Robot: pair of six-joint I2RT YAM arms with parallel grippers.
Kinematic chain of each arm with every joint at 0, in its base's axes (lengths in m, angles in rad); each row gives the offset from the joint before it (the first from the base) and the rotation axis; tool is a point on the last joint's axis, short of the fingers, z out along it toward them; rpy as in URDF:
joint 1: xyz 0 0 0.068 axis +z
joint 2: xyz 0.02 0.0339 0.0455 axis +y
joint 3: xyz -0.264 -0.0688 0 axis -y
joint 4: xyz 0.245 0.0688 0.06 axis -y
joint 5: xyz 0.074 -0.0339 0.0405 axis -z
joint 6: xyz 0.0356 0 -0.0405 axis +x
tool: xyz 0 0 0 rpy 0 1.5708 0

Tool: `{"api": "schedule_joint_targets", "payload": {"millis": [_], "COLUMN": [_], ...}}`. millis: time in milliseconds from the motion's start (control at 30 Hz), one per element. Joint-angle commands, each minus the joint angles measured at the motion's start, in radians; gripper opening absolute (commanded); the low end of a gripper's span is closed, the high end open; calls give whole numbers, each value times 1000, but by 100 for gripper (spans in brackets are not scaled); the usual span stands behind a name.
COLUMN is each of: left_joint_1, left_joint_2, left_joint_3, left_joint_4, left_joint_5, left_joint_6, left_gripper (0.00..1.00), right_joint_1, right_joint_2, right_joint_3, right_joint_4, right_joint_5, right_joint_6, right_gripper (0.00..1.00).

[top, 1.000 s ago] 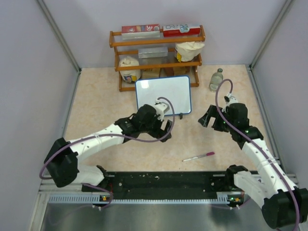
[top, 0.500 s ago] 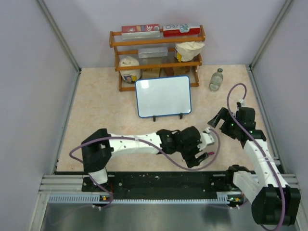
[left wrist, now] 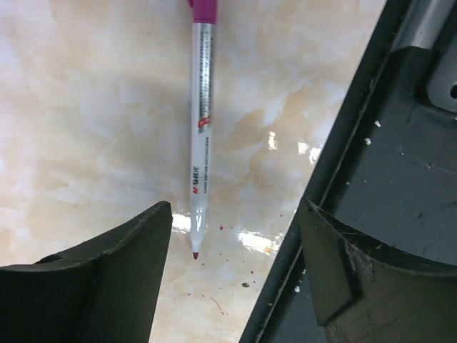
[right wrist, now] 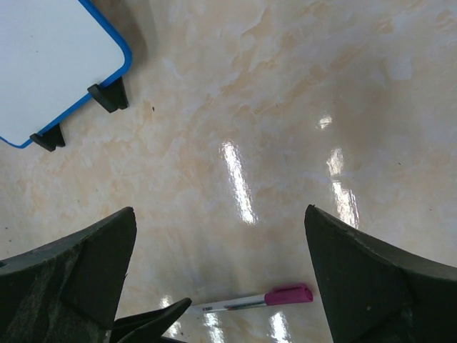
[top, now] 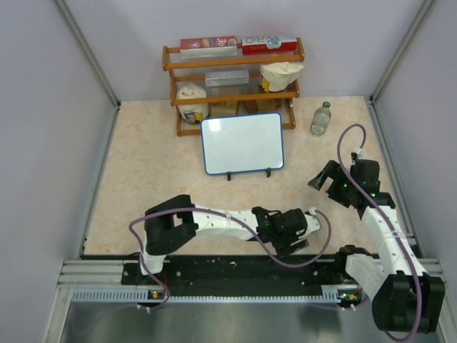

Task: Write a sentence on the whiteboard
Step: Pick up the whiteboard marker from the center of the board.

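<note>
The whiteboard (top: 243, 143) stands upright on its two black feet at the back middle; its blue-framed corner (right wrist: 57, 64) also shows in the right wrist view. Its face is blank, and no sentence shows on it. A white marker (left wrist: 201, 143) with a magenta cap lies flat on the table, tip toward the left. My left gripper (left wrist: 238, 207) hangs open over its tip end, the marker closer to the left finger and touching neither. In the top view that left gripper (top: 296, 232) covers the marker. My right gripper (top: 325, 179) hovers open at the right, and the marker (right wrist: 257, 300) lies below it.
A wooden rack (top: 232, 78) with boxes and bags stands behind the board, and a small bottle (top: 321, 118) is to its right. The black base rail (left wrist: 400, 179) runs close beside the marker along the near edge. Grey walls close in both sides.
My left arm swung from in front of the whiteboard down to the marker near the front rail, and its jaws narrowed. The right arm drew back to the right, still open.
</note>
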Motion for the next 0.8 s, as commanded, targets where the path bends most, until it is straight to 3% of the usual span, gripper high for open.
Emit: {"api": "schedule_joint_targets", "payload": {"millis": [0, 100, 267, 467, 567, 700, 767], "left_joint_1": [3, 23, 58, 66, 66, 66, 66], "left_joint_2": [-19, -1, 36, 86, 99, 73, 54], "left_joint_3": [8, 11, 16, 17, 2, -45, -78], "left_joint_4": [47, 60, 66, 72, 75, 84, 90], "left_joint_5": [-66, -13, 66, 69, 51, 5, -14], "left_joint_6": [10, -1, -25, -34, -38, -33, -31], "left_gripper": [76, 74, 59, 49, 36, 3, 0], "right_joint_1": [-13, -13, -13, -13, -13, -14, -14], "right_joint_2": [-21, -24, -27, -42, -50, -57, -57], "right_joint_3": [-6, -6, -15, -41, -44, -38, -33], "right_joint_4": [16, 16, 17, 25, 23, 23, 23], "right_joint_5": [-19, -19, -23, -25, -17, -12, -16], "right_joint_6": [-19, -27, -33, -29, -22, -16, -15], "right_gripper": [99, 99, 99, 99, 99, 99, 99]}}
